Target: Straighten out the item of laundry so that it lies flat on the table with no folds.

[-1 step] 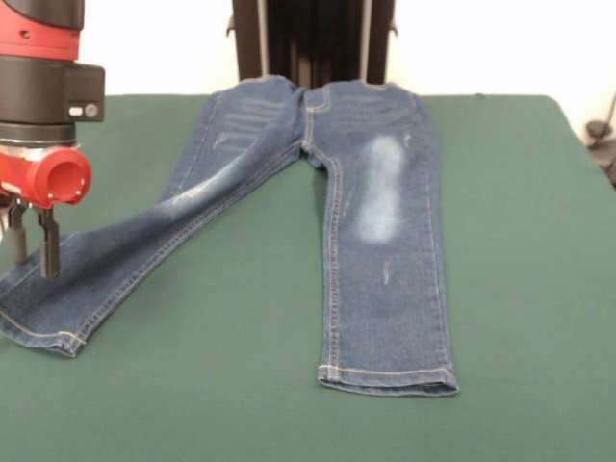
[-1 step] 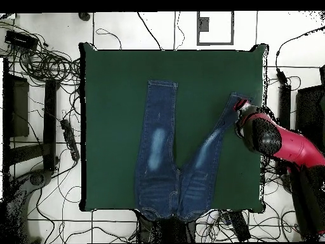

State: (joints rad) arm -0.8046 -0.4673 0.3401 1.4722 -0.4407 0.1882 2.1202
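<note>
A pair of small dark blue denim jeans [image 1: 332, 207] lies front-up on the large dark green felt-covered surface [image 1: 539, 289], its waistband at the far edge in the front view. One leg runs straight toward the near edge and looks flat, with a pale faded patch on the thigh. The other leg splays out diagonally to the near left, so the two legs form a wide V.

The red and black arm's gripper [image 1: 31, 252] hangs over that splayed leg close to its hem. The jaws stand wide apart, their dark tips at the cloth or somewhere above it; I cannot tell whether they touch it, but they do not pinch any denim between them.

The long axis of the splayed leg runs from the crotch out to the hem by the jaws, so the hem end is the part within reach. Judging by this layout, straightening would mean carrying that hem rightward until the leg lies parallel to the straight one.
</note>
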